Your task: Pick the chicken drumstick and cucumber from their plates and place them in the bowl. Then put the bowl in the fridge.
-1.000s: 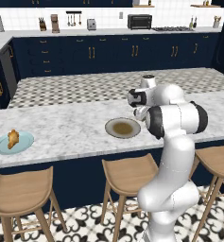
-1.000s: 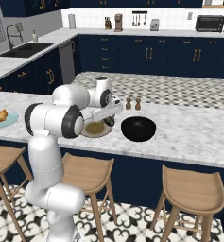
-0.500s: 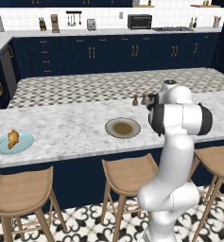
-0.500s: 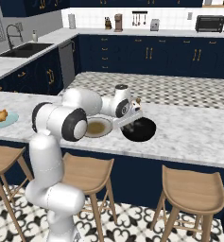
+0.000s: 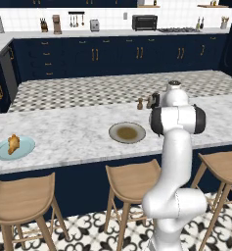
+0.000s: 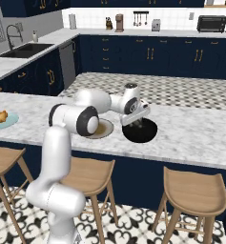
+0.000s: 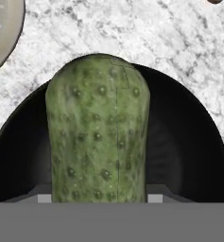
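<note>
And here the arm is reaching out over the marble desk (image 6: 190, 138), with the gripper (image 6: 139, 113) poised right above the black bowl (image 6: 140, 132). From the hand view the cucumber (image 7: 98, 130) hangs lengthwise between the jaws, which are clamped on its sides, and the bowl's (image 7: 189, 151) dark hollow spreads beneath it on every side. So the cucumber is held in the air over the bowl, not resting in it as far as I can tell.

This looks like the drop-off of the first item. The grey-beige plate (image 5: 127, 132) with the brown centre sits bare just beside the bowl, which fits the cucumber having come from there. Away at the far left end of the desk, the chicken drumstick (image 5: 13, 144) lies on its pale blue plate (image 5: 25, 149), untouched, well apart from everything else.

What comes next, I'd say, is a release: open the jaws so the cucumber lands inside the rim, perhaps lowering a touch first so it doesn't bounce or roll out. Then a long swing left for the drumstick, and the fridge comes last.
</note>
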You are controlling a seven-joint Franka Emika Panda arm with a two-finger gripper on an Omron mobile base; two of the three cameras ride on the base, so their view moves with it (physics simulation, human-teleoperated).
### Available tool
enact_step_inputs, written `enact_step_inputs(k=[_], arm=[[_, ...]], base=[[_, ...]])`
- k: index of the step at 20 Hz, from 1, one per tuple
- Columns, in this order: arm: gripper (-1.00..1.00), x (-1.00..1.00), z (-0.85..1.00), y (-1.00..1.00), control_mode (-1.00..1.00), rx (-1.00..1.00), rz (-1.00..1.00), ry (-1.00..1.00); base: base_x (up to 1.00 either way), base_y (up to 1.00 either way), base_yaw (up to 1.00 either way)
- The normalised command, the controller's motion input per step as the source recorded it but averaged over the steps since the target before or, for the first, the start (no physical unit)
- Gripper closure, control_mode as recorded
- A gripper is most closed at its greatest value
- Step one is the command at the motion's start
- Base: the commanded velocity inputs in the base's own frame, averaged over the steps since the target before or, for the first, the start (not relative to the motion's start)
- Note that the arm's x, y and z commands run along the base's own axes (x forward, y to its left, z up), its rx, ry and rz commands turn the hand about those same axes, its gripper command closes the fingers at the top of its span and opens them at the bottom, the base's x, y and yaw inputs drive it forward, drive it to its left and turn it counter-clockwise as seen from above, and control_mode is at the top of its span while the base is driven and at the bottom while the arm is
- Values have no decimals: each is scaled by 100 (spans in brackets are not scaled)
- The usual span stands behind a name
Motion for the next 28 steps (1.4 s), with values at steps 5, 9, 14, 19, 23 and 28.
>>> enact_step_inputs(k=[5,9,14,19,23,28], arm=[[100,-3,-53,-13,-100,0,0,6],[100,-2,-56,-6,-100,0,-2,7],[-100,9,-31,0,-100,0,0,1],[-100,2,-7,0,-100,0,0,0],[-100,-10,84,0,-100,1,0,0],[-100,-21,79,2,-100,0,0,0]], base=[[0,0,0],[0,0,0],[0,0,0],[0,0,0],[0,0,0],[0,0,0]])
